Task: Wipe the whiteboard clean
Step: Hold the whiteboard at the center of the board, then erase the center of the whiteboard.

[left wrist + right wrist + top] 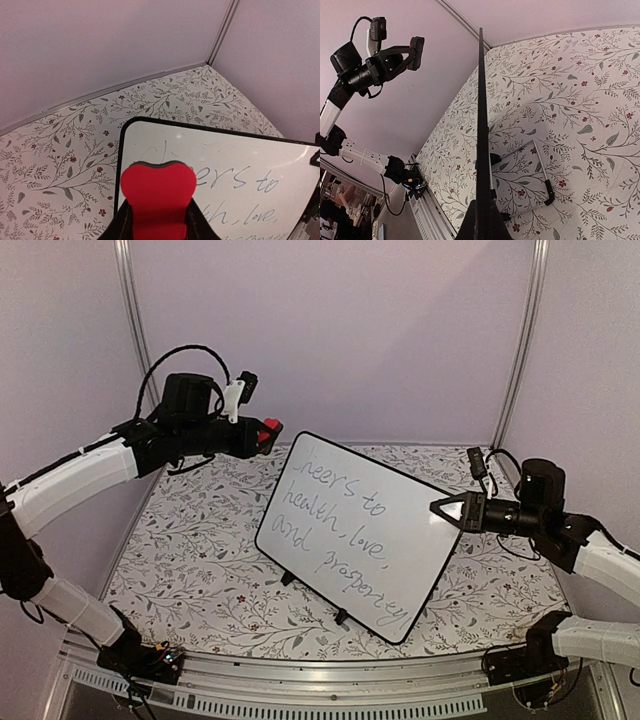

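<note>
Standing tilted on the flowered surface (200,550), the whiteboard (350,530) is pinched at its right edge by the right tool (445,508); the left tool (257,435) clamps a red eraser (157,192) near its upper-left corner.

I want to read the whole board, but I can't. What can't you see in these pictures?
- Left wrist view: the eraser hides the start of the board's second line; the bottom edge cuts off the third.
- Right wrist view: the board is edge-on, so no writing shows.
- Top view: the left tool hides most of the eraser; whether it touches the board is unclear.
</note>
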Robot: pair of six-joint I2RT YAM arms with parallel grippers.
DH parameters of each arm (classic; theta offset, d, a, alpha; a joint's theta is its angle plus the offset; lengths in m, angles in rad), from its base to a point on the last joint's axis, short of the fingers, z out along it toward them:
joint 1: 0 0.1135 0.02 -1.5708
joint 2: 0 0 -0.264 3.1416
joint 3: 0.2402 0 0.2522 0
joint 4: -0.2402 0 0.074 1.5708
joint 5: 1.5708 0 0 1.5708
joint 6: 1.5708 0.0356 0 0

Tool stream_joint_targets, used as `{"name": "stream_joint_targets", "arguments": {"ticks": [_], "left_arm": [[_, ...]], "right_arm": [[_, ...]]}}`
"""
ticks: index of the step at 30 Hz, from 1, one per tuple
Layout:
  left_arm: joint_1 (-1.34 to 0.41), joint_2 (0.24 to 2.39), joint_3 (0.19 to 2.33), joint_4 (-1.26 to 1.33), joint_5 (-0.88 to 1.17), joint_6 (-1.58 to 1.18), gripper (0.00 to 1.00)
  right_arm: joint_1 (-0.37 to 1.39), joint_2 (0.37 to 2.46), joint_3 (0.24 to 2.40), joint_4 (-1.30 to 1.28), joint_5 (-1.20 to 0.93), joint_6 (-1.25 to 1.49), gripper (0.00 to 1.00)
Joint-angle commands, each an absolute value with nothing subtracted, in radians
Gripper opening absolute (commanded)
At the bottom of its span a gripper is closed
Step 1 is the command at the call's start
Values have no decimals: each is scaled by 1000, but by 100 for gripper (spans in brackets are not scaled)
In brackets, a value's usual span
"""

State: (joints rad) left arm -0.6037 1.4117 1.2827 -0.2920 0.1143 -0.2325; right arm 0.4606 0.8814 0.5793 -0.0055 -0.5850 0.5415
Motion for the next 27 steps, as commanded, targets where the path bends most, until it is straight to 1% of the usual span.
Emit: {"name": "stream_joint_targets", "arguments": {"ticks": [1, 3, 6, 10, 14, 19, 27], "left_arm": [[-617, 1522, 1373, -328, 61, -207, 22], [-630, 1559, 1386, -309, 49, -198, 21], [-645, 1588, 1358, -257, 95, -188, 21], [-649, 1569, 1280, -184, 126, -180, 21], [-653, 1531, 1234, -146, 140, -166, 21], [-655, 1537, 1233, -151, 74, -161, 20], [-655, 1583, 1302, -191, 55, -154, 20]], "right_arm": [[485, 856, 555, -61, -579, 490, 0], [485, 844, 548, -58, -591, 477, 0], [485, 823, 546, -68, -583, 457, 0], [485, 811, 572, -115, -576, 385, 0], [485, 808, 577, -98, -592, 360, 0], [486, 831, 580, -83, -618, 361, 0], [494, 829, 599, -97, -617, 364, 0]]}}
